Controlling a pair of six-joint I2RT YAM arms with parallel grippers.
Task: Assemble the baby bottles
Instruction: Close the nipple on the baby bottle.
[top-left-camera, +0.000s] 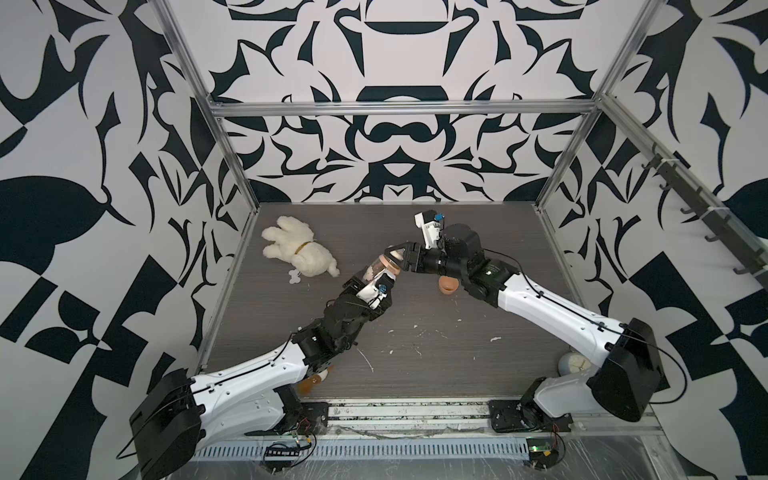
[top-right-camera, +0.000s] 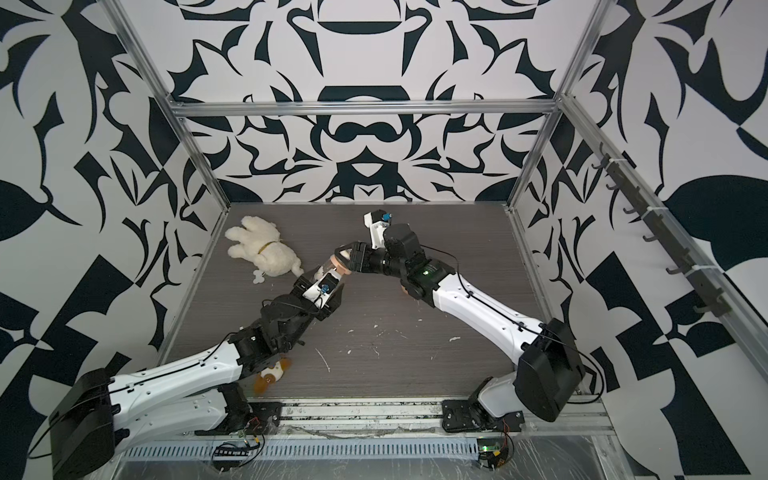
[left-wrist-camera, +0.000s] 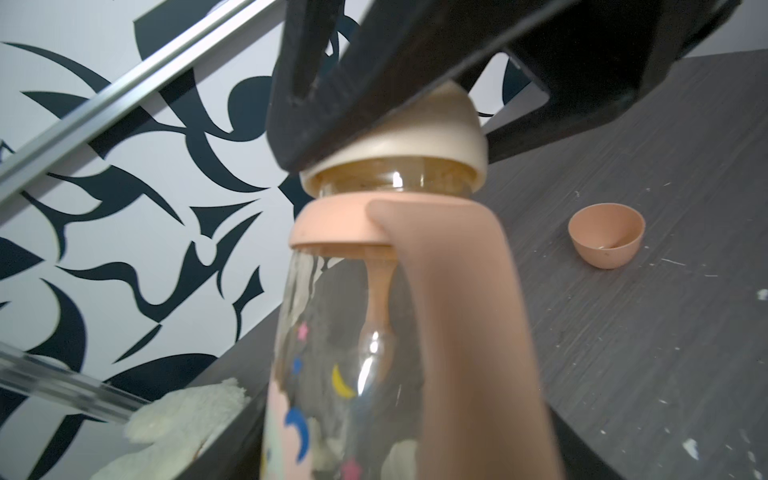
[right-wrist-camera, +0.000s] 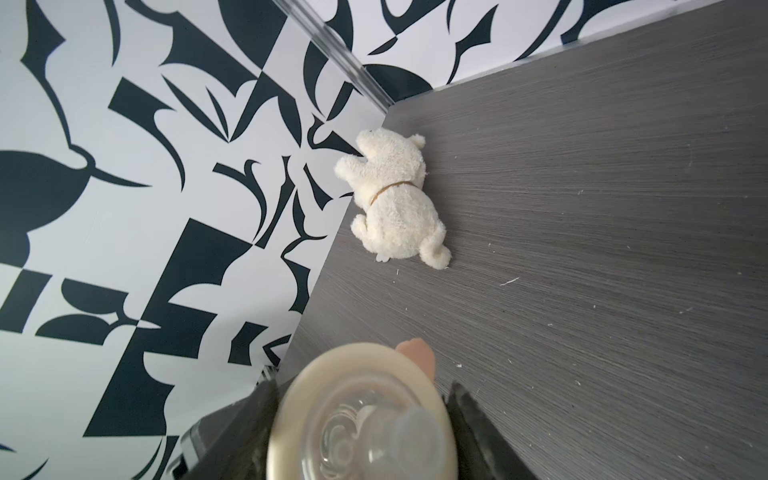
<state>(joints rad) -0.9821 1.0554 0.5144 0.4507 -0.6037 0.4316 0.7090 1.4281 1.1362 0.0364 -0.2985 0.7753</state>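
A brown toy (top-left-camera: 316, 379) peeks out from under my left arm. It is much closer to me than the bottle. A pale clock (top-left-camera: 575, 363) sits by the foot of my right arm, also well apart from the bottle.

My left claw (top-left-camera: 368, 277) is clenched on the bottle (top-left-camera: 376, 267) at its bottom end. It holds it up off the table (top-left-camera: 415, 332), tilted. The ring (left-wrist-camera: 345, 224) sits round the bottle's neck. My right claw (top-left-camera: 395, 254) squeezes the collar (left-wrist-camera: 415, 141), which sits on the bottle's mouth. A thin straw (left-wrist-camera: 380, 299) hangs down inside the bottle.

The cap (left-wrist-camera: 606, 235) lies on the table near the bottle, open side up. Past the bottle, a white toy (top-left-camera: 301, 251) lies by the wall.
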